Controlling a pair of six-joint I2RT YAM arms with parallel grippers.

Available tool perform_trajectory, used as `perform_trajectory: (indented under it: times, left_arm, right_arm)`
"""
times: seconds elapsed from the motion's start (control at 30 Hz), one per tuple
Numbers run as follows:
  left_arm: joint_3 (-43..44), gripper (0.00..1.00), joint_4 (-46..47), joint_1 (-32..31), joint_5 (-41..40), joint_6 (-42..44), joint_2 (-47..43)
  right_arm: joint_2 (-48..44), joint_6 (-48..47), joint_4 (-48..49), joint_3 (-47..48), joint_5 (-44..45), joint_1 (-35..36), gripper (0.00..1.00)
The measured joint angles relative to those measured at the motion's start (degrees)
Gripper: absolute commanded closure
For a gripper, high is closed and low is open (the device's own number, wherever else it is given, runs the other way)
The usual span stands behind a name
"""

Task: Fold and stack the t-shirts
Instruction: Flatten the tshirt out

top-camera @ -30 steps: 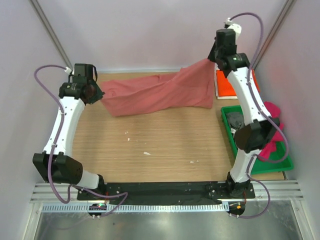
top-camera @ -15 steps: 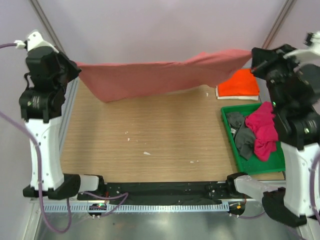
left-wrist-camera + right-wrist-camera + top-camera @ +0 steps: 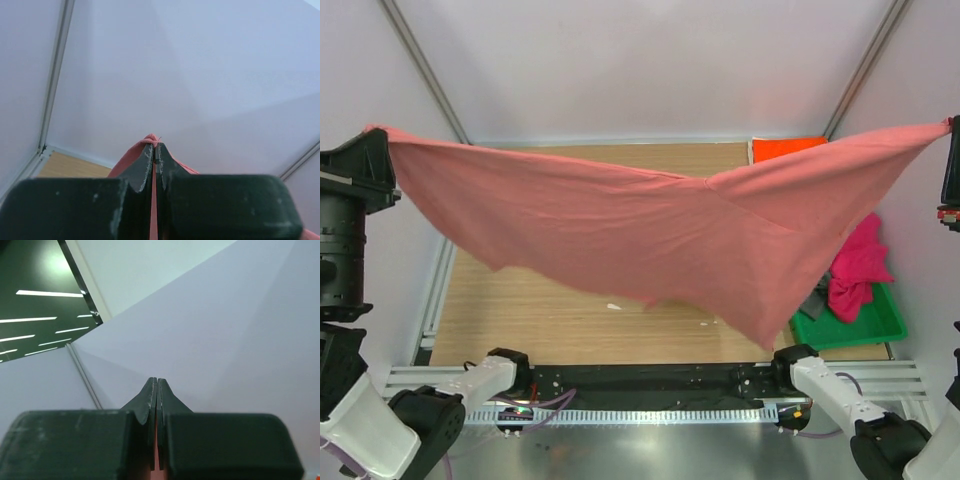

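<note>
One salmon-red t-shirt (image 3: 620, 225) — long axis left-right

Bright, diffuse light with faint shadows; close foreground blurs in wrist views, ceiling lamps (image 3: 36, 292) glare.

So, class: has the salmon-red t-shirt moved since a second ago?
Yes. The salmon-red t-shirt has lifted off the wooden table, now hanging spread above it and covering part of the green tray.

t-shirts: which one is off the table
The salmon-red one, stretched in air between left gripper and right gripper; orange one lies at the table's far edge, magenta one in the tray.
</note>
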Motion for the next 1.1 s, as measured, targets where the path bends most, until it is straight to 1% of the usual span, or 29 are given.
perform_trajectory:
  times: [0.17,0.27,0.33,0.43,0.53,0.57,0.63,0.73,0.83,0.9,0.97,1.1]
  left_arm:
    - [0.7,1.00,1.1,-0.8,-3.4,3.1,3.1]
    - [-3.2,1.00,4.5,-0.7,-5.9,5.1,7.8]
    - [-5.9,1.00,6.1,-0.1,-7.2,6.1,12.4]
    - [-10.2,1.00,8.0,2.7,-7.1,6.2,20.7]
    - [-14.4,1.00,9.1,6.9,-5.2,4.8,31.4]
    - [-17.2,1.00,10.3,8.5,-4.4,4.5,34.4]
    - [-22.2,1.00,11.3,10.7,-2.8,4.0,39.1]
    - [-26.7,1.00,13.7,13.4,-0.5,3.4,45.2]
    - [-30.2,1.00,19.6,15.2,1.2,3.3,49.4]
    - [-30.4,1.00,23.3,16.1,2.2,3.1,53.4]
    - [-28.3,1.00,26.4,16.7,3.2,2.9,58.8]
    - [-20.4,1.00,28.5,17.0,4.9,2.9,69.7]
  right_arm:
    - [3.8,0.6,4.1,0.3,-0.5,0.0,0.99]
    - [9.6,0.7,8.2,-0.5,-0.5,0.0,0.99]
    - [15.5,0.8,11.6,-2.3,-0.5,0.0,0.99]
    - [24.6,0.7,15.6,-4.9,-0.3,0.0,0.99]
    - [34.3,0.7,19.1,-9.9,0.2,0.0,0.99]
    - [38.0,0.7,19.5,-11.7,0.4,0.0,0.99]
    - [44.4,0.4,19.6,-13.6,1.0,0.0,0.99]
    - [52.1,-0.3,20.1,-15.4,1.6,0.0,0.99]
    - [58.6,-0.9,22.4,-15.7,2.5,-0.1,0.99]
    - [62.8,-1.1,23.4,-14.7,2.9,-0.2,0.99]
    - [66.9,-1.4,24.4,-12.6,3.0,-0.3,0.99]
    - [74.3,-2.6,25.2,-7.2,3.1,-0.5,0.99]
